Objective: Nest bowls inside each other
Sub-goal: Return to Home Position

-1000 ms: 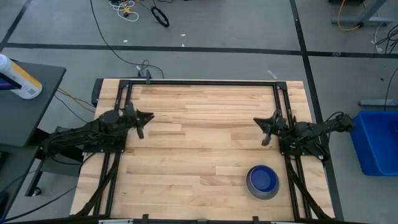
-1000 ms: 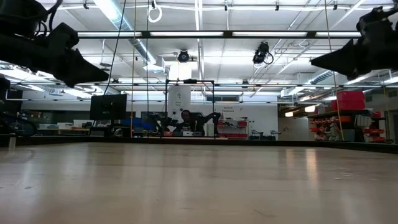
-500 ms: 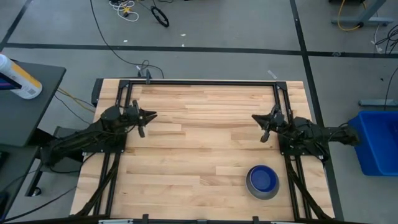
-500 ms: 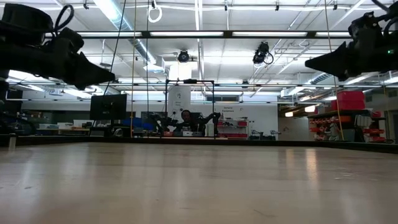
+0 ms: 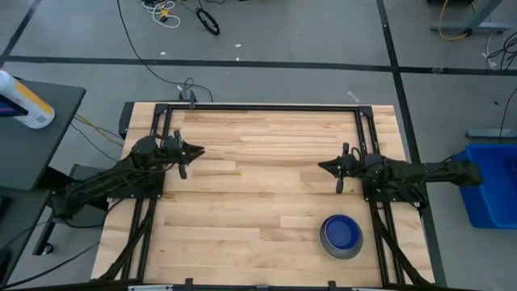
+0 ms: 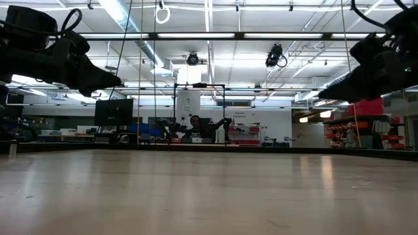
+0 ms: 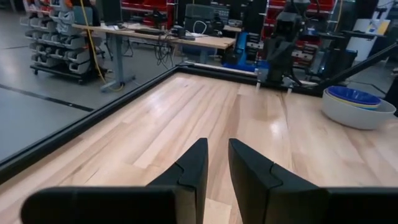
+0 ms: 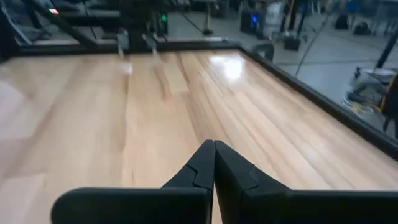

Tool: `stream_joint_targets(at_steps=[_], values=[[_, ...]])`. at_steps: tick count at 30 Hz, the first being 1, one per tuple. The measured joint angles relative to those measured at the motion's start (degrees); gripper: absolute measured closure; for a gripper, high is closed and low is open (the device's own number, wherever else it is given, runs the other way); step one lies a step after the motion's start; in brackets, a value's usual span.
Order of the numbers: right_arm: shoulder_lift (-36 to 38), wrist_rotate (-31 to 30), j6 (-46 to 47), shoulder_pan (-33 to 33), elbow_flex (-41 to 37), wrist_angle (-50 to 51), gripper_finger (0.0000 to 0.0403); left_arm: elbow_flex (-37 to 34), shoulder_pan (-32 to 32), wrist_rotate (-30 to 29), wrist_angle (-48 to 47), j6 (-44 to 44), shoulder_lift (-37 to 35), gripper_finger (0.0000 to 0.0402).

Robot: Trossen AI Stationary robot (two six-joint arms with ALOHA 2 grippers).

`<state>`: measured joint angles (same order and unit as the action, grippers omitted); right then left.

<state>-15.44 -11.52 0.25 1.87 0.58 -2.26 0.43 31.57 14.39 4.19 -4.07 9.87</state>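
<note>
A grey bowl (image 5: 342, 237) stands on its base near the table's near right corner, with a dark blue bowl (image 5: 342, 233) nested inside it. The left wrist view shows the same stack (image 7: 357, 107) far off. Over the table's left side, my left gripper (image 5: 199, 150) points level toward the right, its fingers (image 7: 217, 149) a little apart with nothing between them. My right gripper (image 5: 323, 166) hangs over the right side, on the far side of the bowls, and points toward the left. Its fingers (image 8: 214, 147) are shut on nothing.
A black rail frame (image 5: 266, 107) runs along the table's far, left and right edges. Bare wood (image 5: 258, 186) lies between the two grippers. Off the table there is a blue bin (image 5: 491, 184) on the right and a grey side table with a bottle (image 5: 24, 101) on the left.
My right gripper has swung toward the table's near edge and sunk a little, turning until it points straight at the table's left side. It has stayed shut. My left arm has turned slightly in place. The bowls have not moved.
</note>
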Motion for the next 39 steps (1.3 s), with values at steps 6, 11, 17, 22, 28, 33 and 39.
stream_joint_targets(at_steps=[6, 11, 17, 22, 28, 33, 39], values=[[-3.7, 0.2, 4.3, 0.0, 0.0, -0.1, 0.0394, 0.0, 0.0, -0.5, -0.1, 1.8, 0.2, 0.0331], [-4.4, 0.2, 5.0, 0.0, 0.0, -0.1, 0.0394, 0.0, 0.0, -1.5, 0.2, 2.6, 0.2, 0.0331], [-4.4, 0.2, 4.9, 0.0, 0.0, -0.1, 0.0394, 0.0, 0.0, -1.6, 0.4, 2.6, 0.2, 0.0331], [-4.4, 0.1, 4.9, 0.0, 0.0, -0.1, 0.0394, 0.0, 0.0, -1.6, 0.5, 2.6, 0.2, 0.0331], [-4.4, 0.2, 4.9, 0.0, 0.0, -0.2, 0.0394, 0.0, 0.0, -1.7, 0.6, 2.6, 0.2, 0.0331], [-4.4, 0.1, 4.9, 0.0, 0.0, -0.2, 0.0394, 0.0, 0.0, -1.7, 0.6, 2.6, 0.2, 0.0331], [-4.4, 0.2, 4.9, 0.0, 0.0, -0.2, 0.0394, -0.1, 0.0, -1.7, 0.6, 2.6, 0.2, 0.0331]])
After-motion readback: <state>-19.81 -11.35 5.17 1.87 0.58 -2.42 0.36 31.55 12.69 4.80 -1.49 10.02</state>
